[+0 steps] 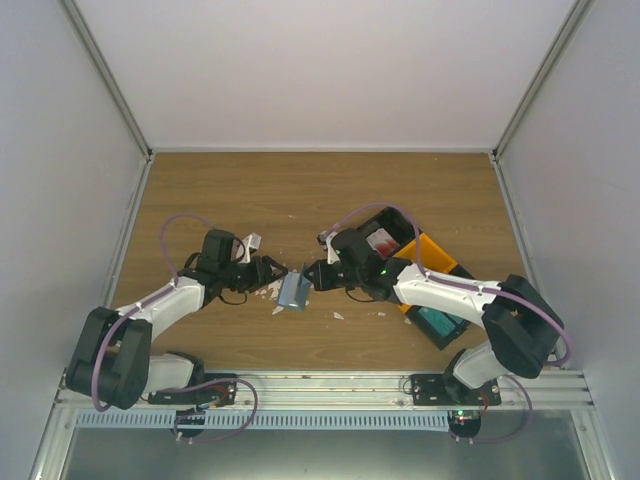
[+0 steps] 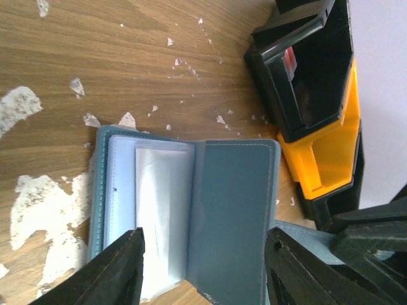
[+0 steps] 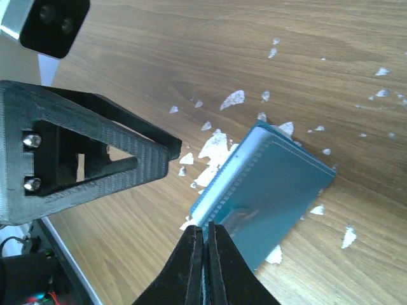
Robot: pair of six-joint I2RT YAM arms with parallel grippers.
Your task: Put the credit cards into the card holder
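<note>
The card holder (image 2: 232,210) is a dull-blue wallet, held open above the wood with its clear inner sleeves (image 2: 159,210) showing. My right gripper (image 3: 206,244) is shut on the edge of its cover (image 3: 273,197) and holds it tilted up. My left gripper (image 2: 203,270) is open, its fingers just left of the holder, with nothing pinched. In the top view both grippers meet at the holder (image 1: 292,290) in the table's middle. A credit card (image 1: 381,240), white with red, lies in the black bin (image 2: 305,82).
The black bin stands behind my right arm, with an orange bin (image 1: 432,256) and a second black bin with something teal in it beside it. White paper-like scraps (image 2: 38,210) are scattered over the wood around the holder. Grey walls close in the table on three sides.
</note>
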